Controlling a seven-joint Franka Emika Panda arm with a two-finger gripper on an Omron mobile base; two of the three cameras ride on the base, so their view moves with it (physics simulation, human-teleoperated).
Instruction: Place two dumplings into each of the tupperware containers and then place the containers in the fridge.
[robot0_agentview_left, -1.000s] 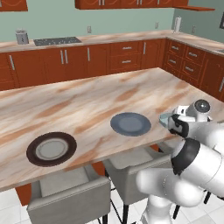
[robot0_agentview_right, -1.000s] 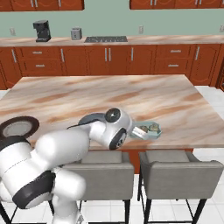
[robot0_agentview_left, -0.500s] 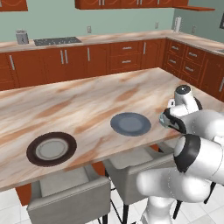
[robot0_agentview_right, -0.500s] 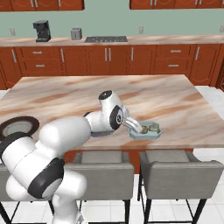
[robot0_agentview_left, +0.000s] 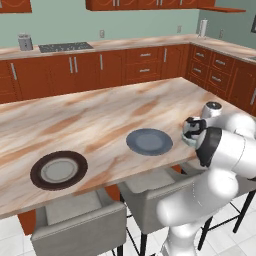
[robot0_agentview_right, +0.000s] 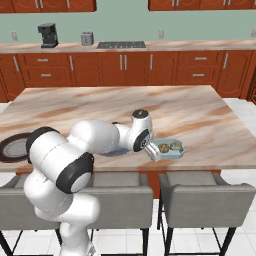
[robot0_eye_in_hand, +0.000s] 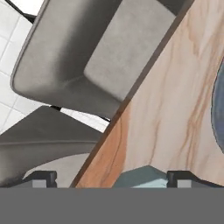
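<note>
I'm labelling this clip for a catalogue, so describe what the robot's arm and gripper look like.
The arm is glossy white, built from fat rounded segments with dark bands at the joints and a round grey cap near the wrist. The gripper ends in two small dark, blocky fingertips. No cables or markings are visible.

The robot was a glossy white Franka Panda arm (robot0_agentview_right: 95, 140) built of fat, rounded, bulbous segments that looked like smooth moulded plastic. Dark, near-black bands (robot0_agentview_right: 75, 172) ringed the joints where one white segment met the next, and a small round grey-topped cap (robot0_agentview_right: 140, 114) sat on the joint nearest the wrist. The hand ended in a two-finger gripper (robot0_eye_in_hand: 111, 179) whose small dark finger tips (robot0_eye_in_hand: 41, 178) had squared, blocky ends with paler grey faces. No cables, screws or printed markings were visible on the white shells.
</note>
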